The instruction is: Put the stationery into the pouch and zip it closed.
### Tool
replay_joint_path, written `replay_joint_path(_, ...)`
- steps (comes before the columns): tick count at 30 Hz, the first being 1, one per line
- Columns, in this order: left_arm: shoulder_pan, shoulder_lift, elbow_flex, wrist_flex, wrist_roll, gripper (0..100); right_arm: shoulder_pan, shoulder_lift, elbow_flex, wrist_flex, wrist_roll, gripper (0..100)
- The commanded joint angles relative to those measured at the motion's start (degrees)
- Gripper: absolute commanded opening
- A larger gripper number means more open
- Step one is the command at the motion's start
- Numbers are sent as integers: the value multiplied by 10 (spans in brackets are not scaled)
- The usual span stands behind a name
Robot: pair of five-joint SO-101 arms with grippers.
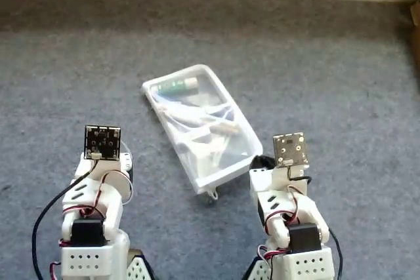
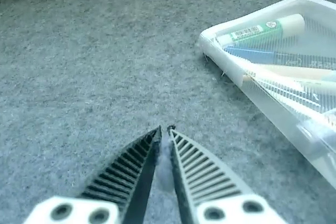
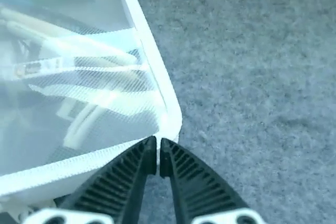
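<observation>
Clear mesh pouch lies flat mid-desk, long axis running roughly 11 to 5 o'clock in the high view. Inside it: a green-labelled glue stick at the far 11 o'clock end, then several pens lying lengthwise, one of them a blue pen, plus some white pieces nearer the arms that can't be identified. No loose stationery is visible on the grey felt, so loading looks done and the zip is the step to judge. The zip pull sticks out at the pouch's 6 o'clock corner, and the zip can't be confirmed as fully closed from here. Left pincer has its tips together, clamped on nothing, over bare felt at about 8 o'clock of the pouch and apart from it. Right pincer also has its tips together, right at the pouch's 4 o'clock corner, and doesn't look to be gripping the fabric. To do it well: if any gap remains, pin the far end with one pincer so the light pouch can't slide, pinch the small pull squarely with the other, and draw along the zip line, low and straight. The mesh will likely bunch if it is dragged sideways.
</observation>
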Motion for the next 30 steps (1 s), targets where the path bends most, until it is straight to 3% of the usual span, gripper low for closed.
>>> replay_joint_path(1, 12, -7, 13, 4, 5, 35, -31, -8, 87, 36, -6, 5)
replay_joint_path(12, 12, -7, 13, 9, 5, 35, -43, -7, 87, 143, -3, 5)
replay_joint_path(30, 12, -7, 13, 234, 4, 38, -42, -7, 87, 175, -3, 5)
